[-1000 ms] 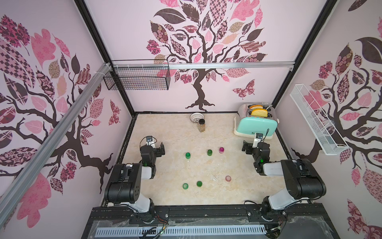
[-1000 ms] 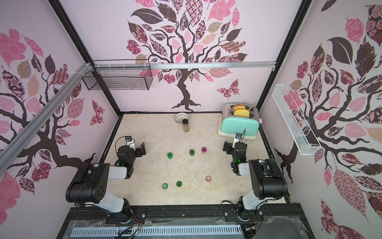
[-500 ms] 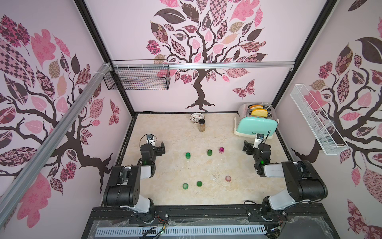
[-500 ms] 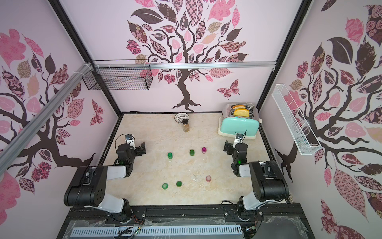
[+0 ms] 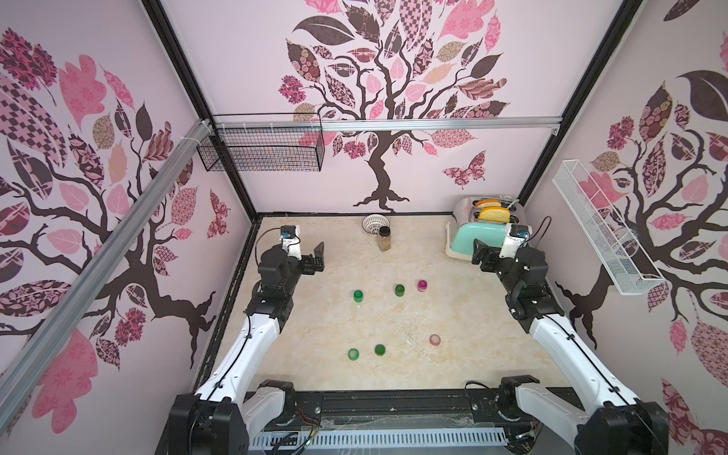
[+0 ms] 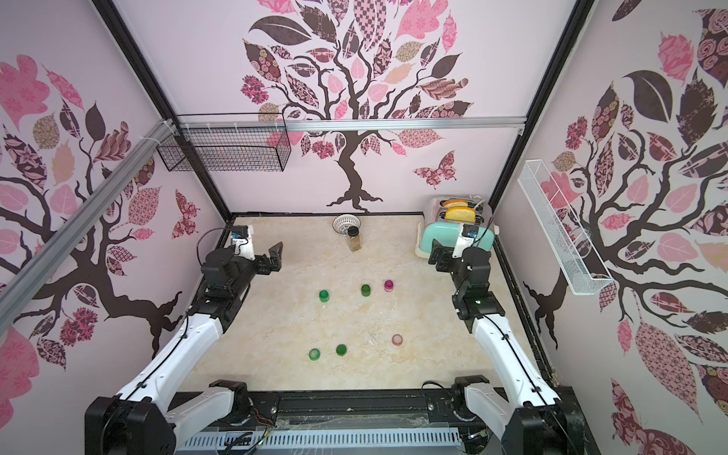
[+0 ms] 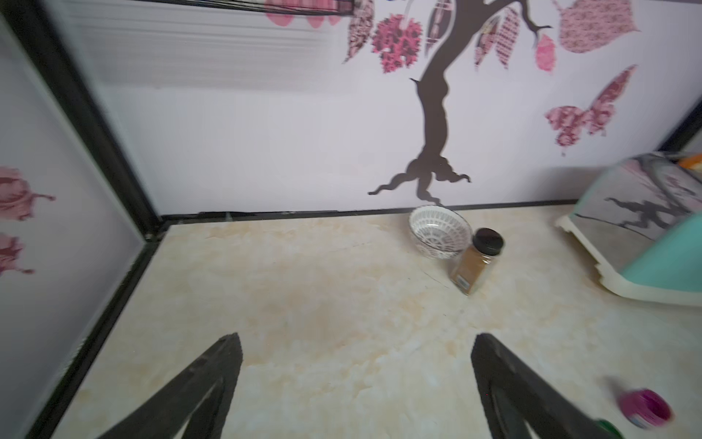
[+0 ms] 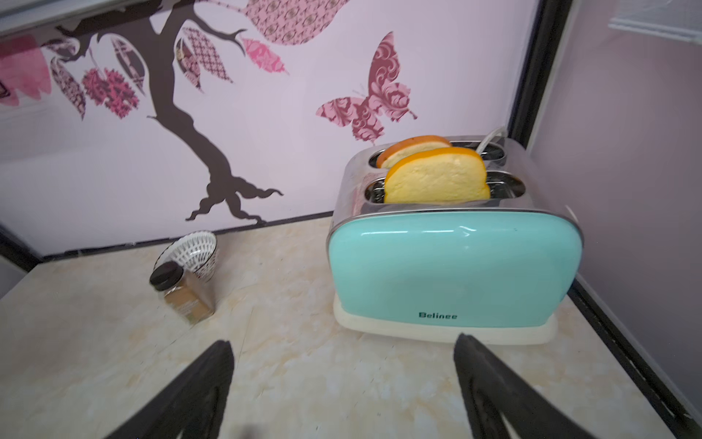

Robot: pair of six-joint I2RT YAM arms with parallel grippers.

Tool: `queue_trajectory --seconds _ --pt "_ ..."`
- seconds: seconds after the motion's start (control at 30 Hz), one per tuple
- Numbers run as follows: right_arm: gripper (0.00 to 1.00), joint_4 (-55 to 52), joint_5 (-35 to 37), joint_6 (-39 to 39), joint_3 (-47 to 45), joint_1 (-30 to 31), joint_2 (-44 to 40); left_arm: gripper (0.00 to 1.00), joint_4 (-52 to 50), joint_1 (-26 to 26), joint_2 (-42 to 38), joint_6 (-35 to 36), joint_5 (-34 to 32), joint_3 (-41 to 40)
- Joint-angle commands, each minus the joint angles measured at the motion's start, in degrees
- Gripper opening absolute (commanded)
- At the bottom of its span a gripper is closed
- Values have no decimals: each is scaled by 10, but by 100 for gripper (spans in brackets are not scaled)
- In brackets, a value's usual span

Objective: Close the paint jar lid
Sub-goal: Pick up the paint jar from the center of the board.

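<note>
- A pink paint jar, a green paint jar and a second green jar stand in a row mid-table.
- Nearer the robot lie a pale pink piece and two green pieces. They are too small to tell lid from jar.
- The left gripper hangs over bare table with its jaws wide apart and nothing between them.
- The right gripper faces the mint toaster, jaws spread and empty.
- A spice jar stands just beside a white bowl by the back wall.

Two arms with white links, black joints, thin black cables and tapered black fingers
</note>
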Motion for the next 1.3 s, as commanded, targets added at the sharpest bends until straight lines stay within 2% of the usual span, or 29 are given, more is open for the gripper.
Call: queue_trajectory --seconds 0.0,0.13,0.37,0.43,0.6,0.73,0.97,1.27 --pt "92 -178 -39 -21 73 54 -2 98 -93 -10 -3 -16 78 14" --pt "91 -258 -48 -38 134 136 26 98 -108 -10 -21 -31 93 16" --pt "91 -275 29 -21 208 324 149 98 -124 -10 -46 -51 69 19" --pt "91 -284 39 -11 238 359 199 98 -133 -10 -54 -53 46 20" --pt "91 -303 79 23 311 423 311 98 -164 -6 -63 -73 -68 25" --pt "89 -316 104 41 357 459 378 98 -176 14 -58 -104 -130 23" --pt "84 -350 130 97 436 470 487 98 -169 40 -48 -134 -164 19" --pt "76 -384 147 128 510 476 584 98 -161 43 -34 -151 -149 21"
